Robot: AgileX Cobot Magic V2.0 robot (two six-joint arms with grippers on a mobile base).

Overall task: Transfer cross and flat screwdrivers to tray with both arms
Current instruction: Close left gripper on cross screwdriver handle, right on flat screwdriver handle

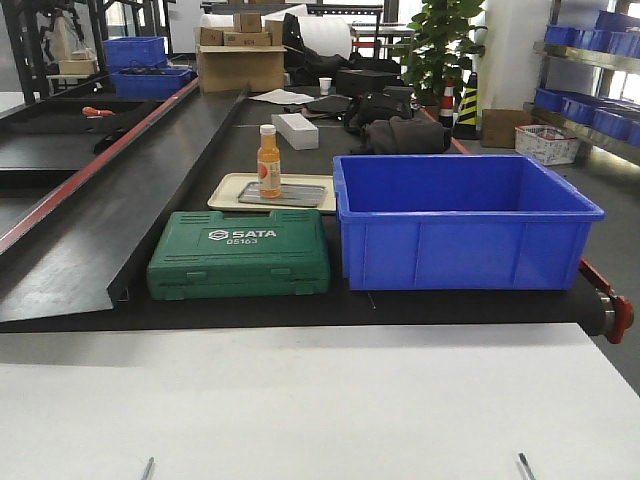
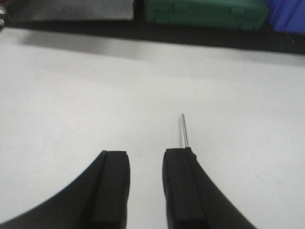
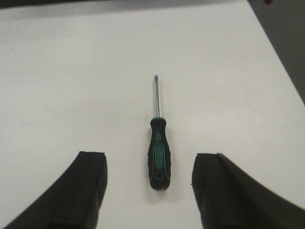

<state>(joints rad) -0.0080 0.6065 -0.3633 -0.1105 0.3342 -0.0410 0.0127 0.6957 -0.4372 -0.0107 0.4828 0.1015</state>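
Observation:
A flat screwdriver (image 3: pixel 157 153) with a green-and-black handle lies on the white table, shaft pointing away. My right gripper (image 3: pixel 149 154) is open wide, and the handle lies between its fingers without touching them. My left gripper (image 2: pixel 145 153) is open over bare table. The thin shaft of the other screwdriver (image 2: pixel 184 131) pokes out past its right finger (image 2: pixel 180 186), which hides the handle. In the front view only the two shaft tips, left (image 1: pixel 148 467) and right (image 1: pixel 526 465), show at the bottom edge. The grey metal tray (image 1: pixel 303 194) sits far back on a cream tray (image 1: pixel 225 190).
An orange bottle (image 1: pixel 269 162) stands on the grey tray. A green SATA case (image 1: pixel 240 255) and a deep blue bin (image 1: pixel 462 220) stand on the black belt between the white table (image 1: pixel 320 400) and the tray. Boxes and more blue bins lie farther back.

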